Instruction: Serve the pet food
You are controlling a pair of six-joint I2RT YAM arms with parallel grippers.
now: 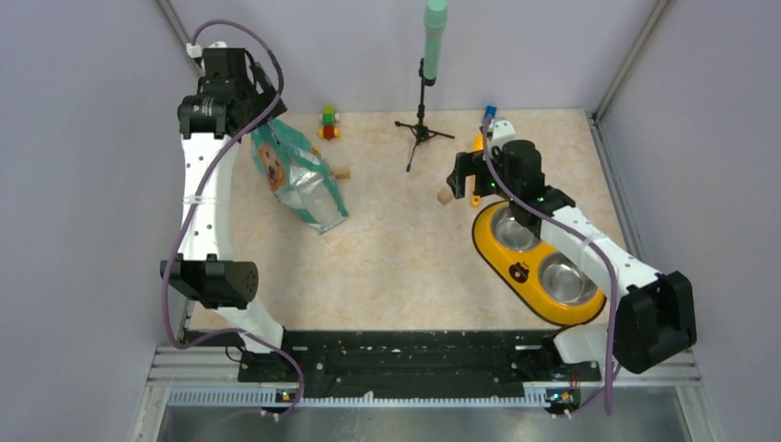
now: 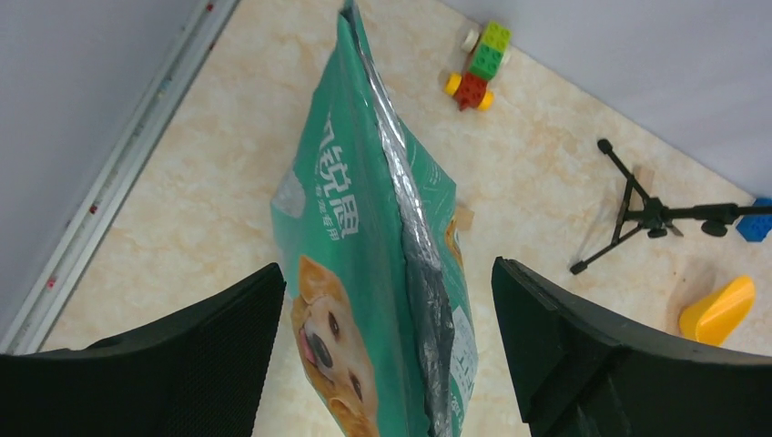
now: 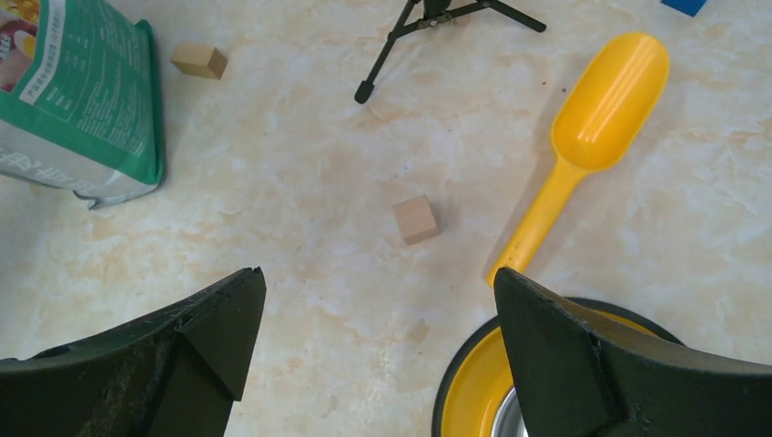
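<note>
The pouch (image 2: 364, 273) hides its contents in every view.

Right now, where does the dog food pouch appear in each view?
Top external: pouch left of centre, in the upper half.
Left wrist: pouch at the centre of the frame, seen between the left fingers.
Right wrist: pouch in the upper left corner, cut off by the edge.
Shared landmark: the black tripod, in all three views.

Open tabletop (image 1: 396, 249) between pouch (image 1: 299, 175) and bowls (image 1: 493, 249) — cube (image 1: 445, 196) intrudes.
</note>
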